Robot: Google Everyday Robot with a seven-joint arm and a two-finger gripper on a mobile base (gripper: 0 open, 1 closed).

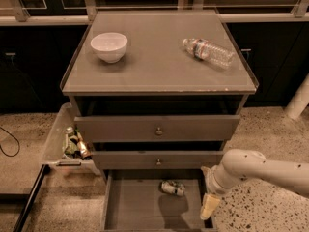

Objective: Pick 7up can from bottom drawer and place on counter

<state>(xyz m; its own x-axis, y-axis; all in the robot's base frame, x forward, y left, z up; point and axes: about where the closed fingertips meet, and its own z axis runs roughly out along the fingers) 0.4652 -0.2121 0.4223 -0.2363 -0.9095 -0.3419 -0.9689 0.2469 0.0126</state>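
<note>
One step in hand: reaching for the small silvery-white and green metal 7up can; probably best done by swinging the pale parallel-jaw gripper inward over the side wall of the shallow grey-brown wooden bottom drawer, then descending across the can's round body, not its ends.
Can: on its side on the drawer's floor, near the drawer's back.
Gripper: pointing down at the drawer's right wall; wide open.
Can to gripper: apart, the can nearer the drawer's middle and back.

— Dim?
— Warm, dim; overhead light sheens the counter.
— Shadows?
— The robot throws one across the drawer; the gripper, at its right edge, shows pale.
</note>
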